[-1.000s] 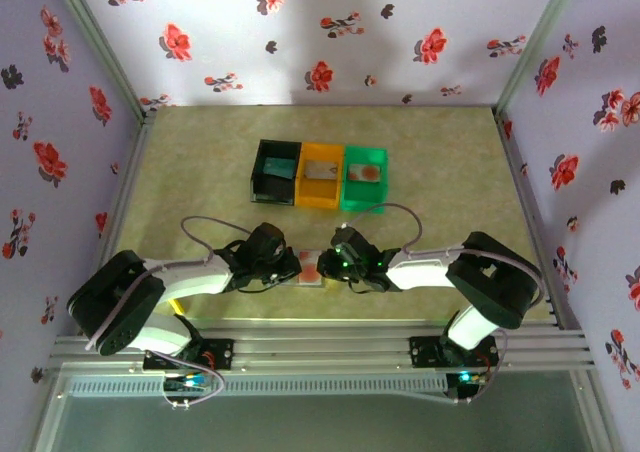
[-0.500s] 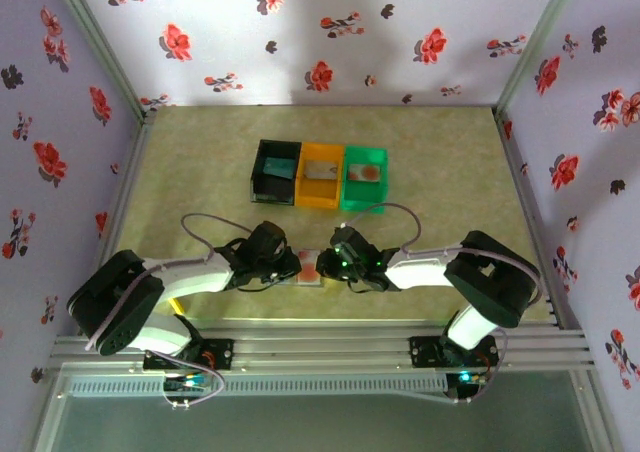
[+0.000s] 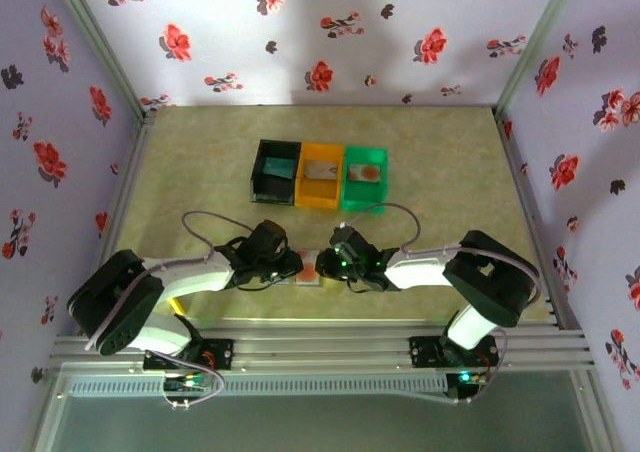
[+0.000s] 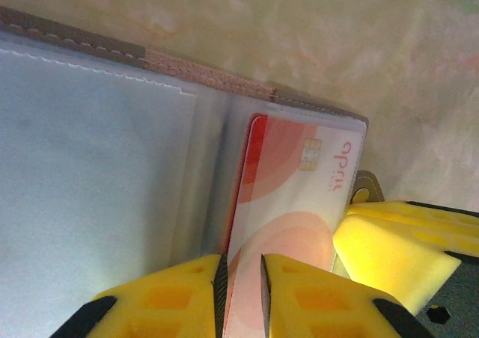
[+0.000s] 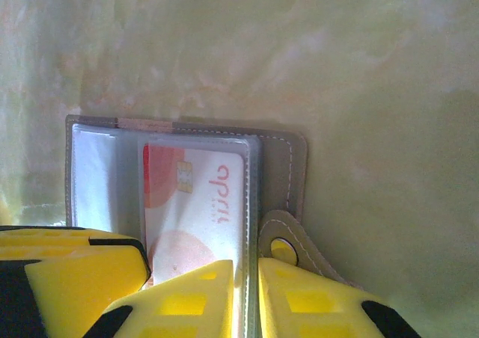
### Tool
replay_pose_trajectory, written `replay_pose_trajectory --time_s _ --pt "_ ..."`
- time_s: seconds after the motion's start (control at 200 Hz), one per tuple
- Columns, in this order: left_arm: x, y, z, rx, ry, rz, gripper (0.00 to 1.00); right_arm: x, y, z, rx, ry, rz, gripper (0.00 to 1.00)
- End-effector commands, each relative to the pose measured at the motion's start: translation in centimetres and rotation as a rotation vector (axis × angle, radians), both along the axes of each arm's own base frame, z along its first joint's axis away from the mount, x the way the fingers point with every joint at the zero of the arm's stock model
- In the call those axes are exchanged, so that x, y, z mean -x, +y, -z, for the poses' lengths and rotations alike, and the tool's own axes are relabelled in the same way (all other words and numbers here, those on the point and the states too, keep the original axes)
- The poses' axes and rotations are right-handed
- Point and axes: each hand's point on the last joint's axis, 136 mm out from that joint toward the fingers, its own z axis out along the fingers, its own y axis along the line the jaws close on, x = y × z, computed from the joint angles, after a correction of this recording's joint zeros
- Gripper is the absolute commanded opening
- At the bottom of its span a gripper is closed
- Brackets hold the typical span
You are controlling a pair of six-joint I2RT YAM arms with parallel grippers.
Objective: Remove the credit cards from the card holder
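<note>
Card holder (image 5: 288,166): grey, lying open and flat close to the near edge of the table (image 3: 200,192), about midway along it, between the two grippers
Tab (image 5: 281,244): at the holder's right edge, round snap showing, just beside the right gripper's fingers
Red-marked card (image 4: 288,196): pale, with red and orange-red rounds and a chip, tucked in the clear sleeve of the right panel
Left gripper (image 4: 241,267): jaws narrow, near end of the card showing in the slim gap; cannot tell whether pinched
Right gripper (image 5: 245,274): jaws nearly closed, clamped on the right edge of the sleeve and panel
Black bin (image 3: 274,172), orange bin (image 3: 320,200), green bin (image 3: 364,200): side by side, touching, around the middle of the table, well apart from the holder
Grey card (image 3: 320,173): lying in the orange bin
Pale card (image 3: 365,174): orange-red round mark, lying in the green bin
</note>
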Motion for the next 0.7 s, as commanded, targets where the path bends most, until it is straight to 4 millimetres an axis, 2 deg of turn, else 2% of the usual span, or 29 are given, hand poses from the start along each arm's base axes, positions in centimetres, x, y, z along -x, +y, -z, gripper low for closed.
replay_pose_trajectory --time_s 0.0,0.695 --pt "-0.24 0.71 0.42 -0.066 -0.017 0.009 0.25 0.60 -0.70 1.72 0.049 0.042 -0.007 0.18" --pt "-0.43 1.41 -0.08 -0.104 -0.044 0.012 0.27 0.58 -0.54 1.75 0.041 0.045 -0.005 0.18"
